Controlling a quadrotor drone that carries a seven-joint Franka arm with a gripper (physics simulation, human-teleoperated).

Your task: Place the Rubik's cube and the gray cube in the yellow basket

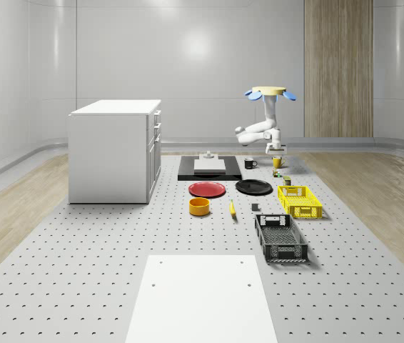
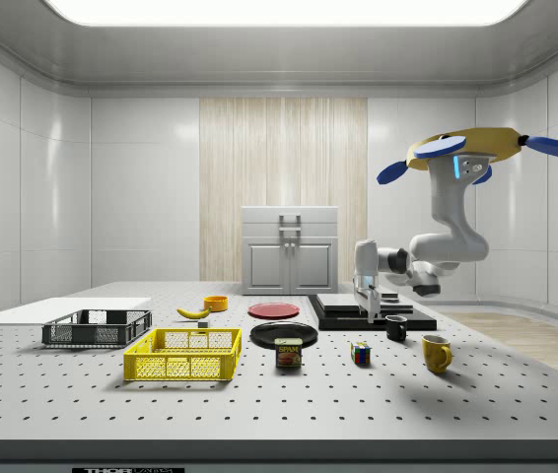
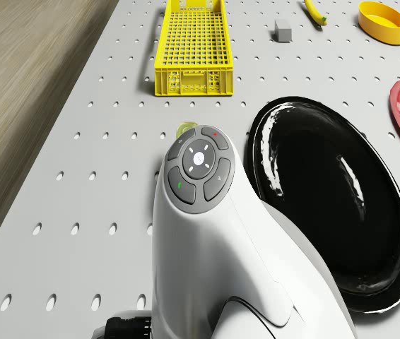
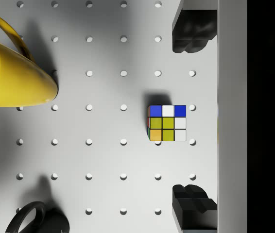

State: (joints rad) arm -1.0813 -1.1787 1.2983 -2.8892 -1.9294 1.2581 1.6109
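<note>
Yellow-bodied, your drone [image 2: 468, 151] hovers above the far end of the perforated table [image 1: 81, 271], over the spot where the mugs stand. Its white arm [image 2: 444, 241] bends down and across, and the gripper [image 2: 367, 302] hangs above the table with its fingers pointing down.

Look at the wrist view: both dark fingertips [image 4: 191, 30] stand wide apart with nothing between them, and the Rubik's cube [image 4: 167, 123] sits on the table below, roughly midway between the two tips and a little toward the 9 o'clock side. From the cube, the yellow mug [image 4: 12, 73] lies at about 10 o'clock and the black mug [image 4: 40, 221] at about 8 o'clock, both well apart from it.

In the side view the cube rests on the table between the meat tin [image 2: 289, 353] and the yellow mug.

You find the yellow basket [image 1: 299, 201] empty, nearer the front than the black plate [image 1: 253, 187]. The gray cube [image 3: 283, 30] lies on the table between the basket and the banana [image 3: 315, 12].
</note>
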